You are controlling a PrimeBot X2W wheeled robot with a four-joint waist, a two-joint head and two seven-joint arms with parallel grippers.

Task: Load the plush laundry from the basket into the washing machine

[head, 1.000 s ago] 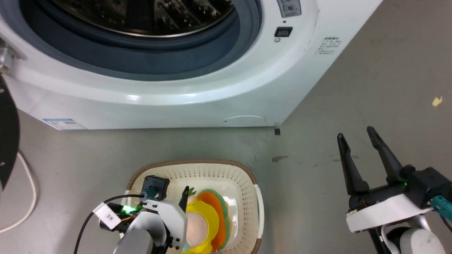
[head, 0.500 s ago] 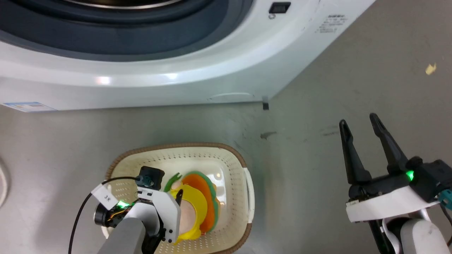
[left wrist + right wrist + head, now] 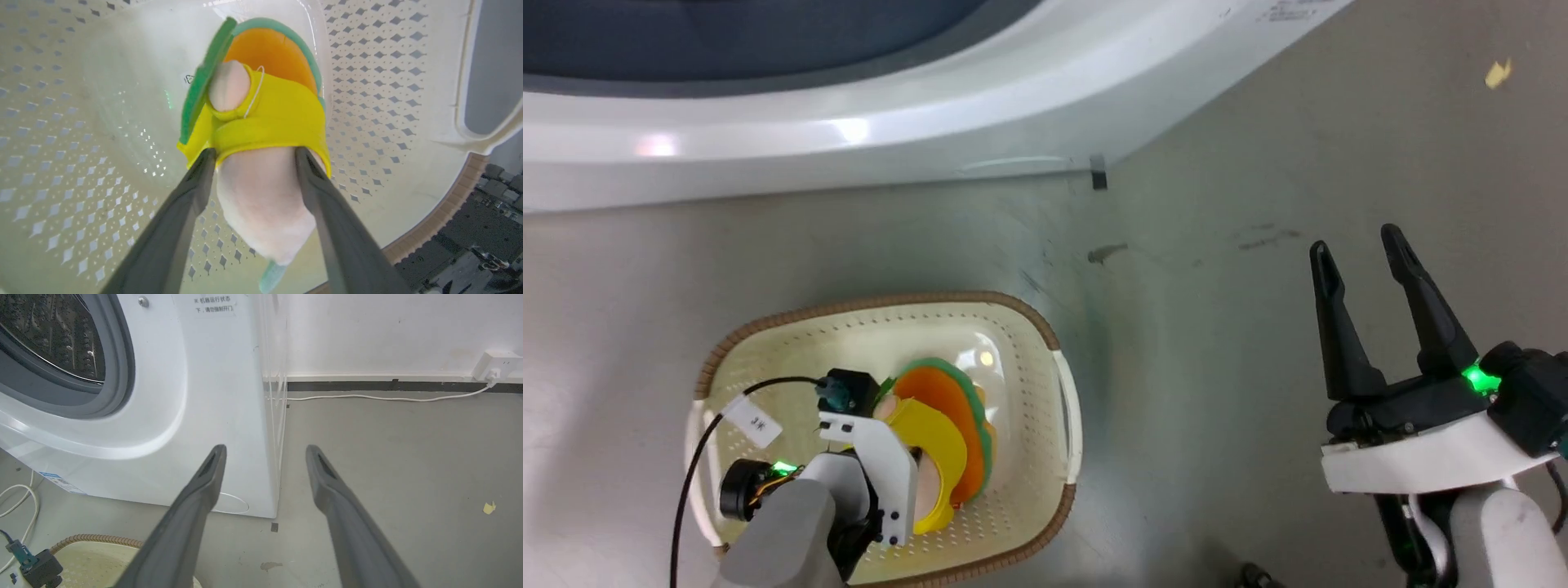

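Note:
The plush laundry [image 3: 941, 412], with a pale pink head, yellow top and green-edged orange skirt, is inside the cream basket [image 3: 866, 304] at the lower left of the head view. My left gripper [image 3: 253, 153] reaches down into the basket and is open around the plush laundry [image 3: 261, 118], its two fingers at the sides of the pink body. My right gripper [image 3: 1357, 245] stands open over bare floor to the right, holding nothing. The washing machine [image 3: 849, 139] fills the top of the head view. In the right wrist view its steel drum [image 3: 53, 335] shows behind the grey ring.
A white cable [image 3: 367, 398] runs along the wall to a socket [image 3: 496, 363] right of the washing machine [image 3: 204, 396]. On the grey floor lie a yellow scrap [image 3: 1494, 73] and a dark stain [image 3: 1107, 253]. Between basket and right gripper [image 3: 263, 448] is open floor.
The head camera has tilted down, so the washer slid up the picture and the basket came into fuller view. The left finger seen beside the plush is now hidden. The right gripper has moved down a little.

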